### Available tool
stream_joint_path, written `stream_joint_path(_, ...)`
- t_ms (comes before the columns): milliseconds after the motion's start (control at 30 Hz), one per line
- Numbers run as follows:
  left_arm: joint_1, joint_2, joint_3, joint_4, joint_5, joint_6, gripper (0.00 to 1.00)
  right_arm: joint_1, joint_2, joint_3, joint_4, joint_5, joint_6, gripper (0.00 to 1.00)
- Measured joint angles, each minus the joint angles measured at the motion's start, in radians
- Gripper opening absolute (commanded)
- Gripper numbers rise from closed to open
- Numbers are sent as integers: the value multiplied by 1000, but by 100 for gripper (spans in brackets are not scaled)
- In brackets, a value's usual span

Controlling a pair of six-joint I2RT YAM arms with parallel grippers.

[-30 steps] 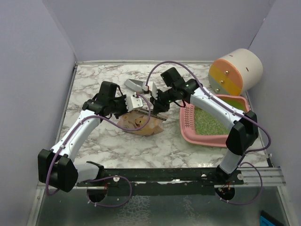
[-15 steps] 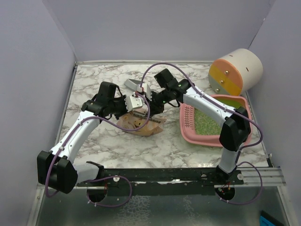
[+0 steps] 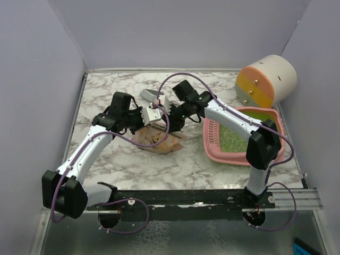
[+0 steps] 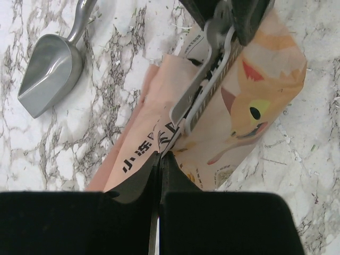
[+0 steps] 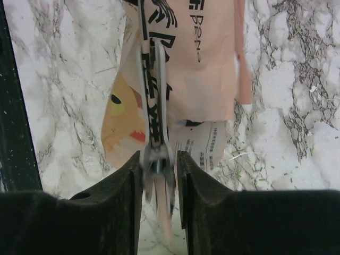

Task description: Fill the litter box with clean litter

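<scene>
The pink litter box (image 3: 211, 139) lies at the right with pale-green clean litter (image 3: 231, 141) inside. A tan cat-printed bag (image 3: 157, 140) lies at the table's middle, with a white clip (image 4: 204, 79) along its folded top. My left gripper (image 3: 151, 116) is shut on the bag's top edge (image 4: 139, 154), as the left wrist view (image 4: 159, 157) shows. My right gripper (image 3: 173, 119) straddles the end of the clip (image 5: 155, 122). Its fingers (image 5: 186, 175) stand narrowly open around it in the right wrist view (image 5: 158, 170), and the clip end is blurred.
A grey metal scoop (image 3: 151, 95) lies behind the bag; it also shows in the left wrist view (image 4: 50, 74). A cream, orange and yellow cylinder (image 3: 267, 79) lies at the back right, beyond the litter box. Stray green granules (image 5: 249, 154) dot the marble.
My right gripper has opened slightly at the bag's clip. The left gripper has kept its hold on the bag's edge.
</scene>
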Motion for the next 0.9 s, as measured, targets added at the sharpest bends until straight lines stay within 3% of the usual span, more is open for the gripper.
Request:
stream_joint_path(200, -1, -6, -4, 36, 0, -34, 0, 5, -24, -63, 56, 34, 18, 43)
stream_joint_path(667, -3, -44, -5, 205, 8, -174, 34, 6, -341, -207, 217, 176, 98, 50)
stream_joint_path(733, -3, -59, -6, 237, 8, -226, 27, 6, -409, -232, 263, 216, 129, 47)
stream_joint_path(800, -3, -87, -16, 295, 5, -314, 12, 7, -467, -259, 298, 254, 163, 47)
stream_joint_path(833, -3, -110, -30, 336, -2, -382, 9, 7, -502, -280, 321, 283, 195, 46)
stream_joint_path(900, -3, -167, -75, 441, -26, -545, 14, 7, -580, -349, 383, 348, 267, 44)
